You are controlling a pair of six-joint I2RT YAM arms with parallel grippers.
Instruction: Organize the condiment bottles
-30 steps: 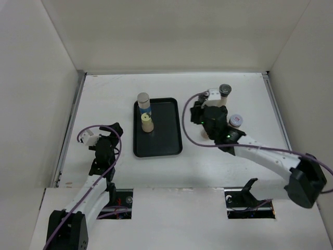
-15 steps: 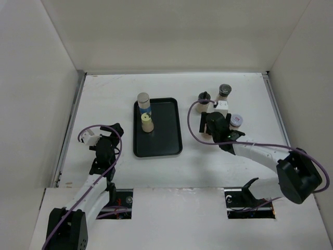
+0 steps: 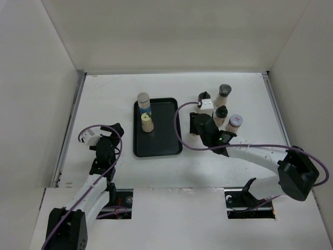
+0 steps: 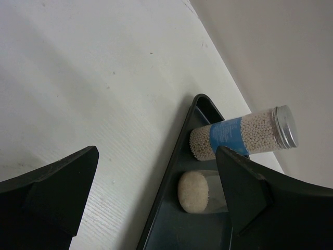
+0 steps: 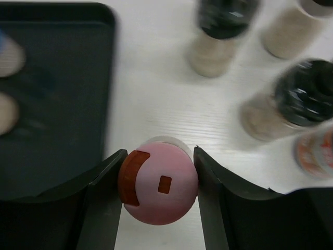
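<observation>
Pink-capped bottle (image 5: 158, 185), held.
Right gripper (image 5: 159, 156) gripped its cap, just right of black tray (image 3: 166, 140); left gripper (image 4: 156, 152) stood wide open, empty.

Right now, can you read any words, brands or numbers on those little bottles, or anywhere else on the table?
No text can be read in any view.
On the silver-capped bottle: a blue label, no legible print.
On the red-marked jar: too blurred to read.
On the pink-capped bottle: only red shapes on the cap, no letters.
</observation>
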